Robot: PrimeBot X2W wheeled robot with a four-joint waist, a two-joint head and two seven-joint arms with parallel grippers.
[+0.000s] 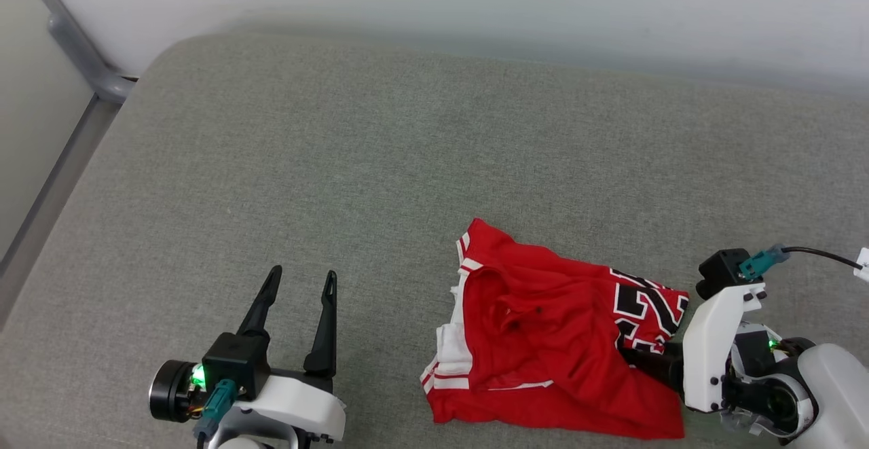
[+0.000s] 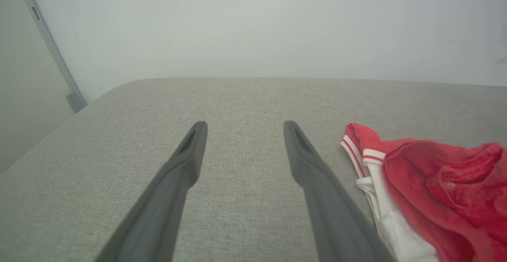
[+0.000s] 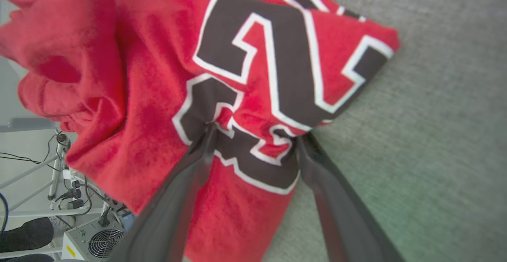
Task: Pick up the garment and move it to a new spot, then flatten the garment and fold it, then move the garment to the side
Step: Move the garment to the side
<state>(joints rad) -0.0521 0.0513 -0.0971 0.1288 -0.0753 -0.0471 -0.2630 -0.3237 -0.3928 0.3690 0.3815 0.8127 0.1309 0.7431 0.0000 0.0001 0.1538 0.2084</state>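
Note:
The garment (image 1: 543,340), a red jersey shirt with white sleeves and black white-edged lettering, lies crumpled on the grey cushion (image 1: 339,164), near its front right. My right gripper (image 1: 641,357) reaches into it from the right, its fingertips on top of the cloth in the head view. In the right wrist view the right gripper (image 3: 256,135) stands open, its fingers astride the lettered edge of the garment (image 3: 158,75). My left gripper (image 1: 303,272) is open and empty over bare cushion to the garment's left. Its wrist view shows the left gripper (image 2: 244,125) wide apart, with the garment (image 2: 435,182) to its right.
A pale wall runs behind the cushion, and a grey metal rail (image 1: 88,62) slants down at the far left. Past the cushion's edge in the right wrist view stand a grey box with a fan (image 3: 95,242), cables and a metal frame (image 3: 39,174).

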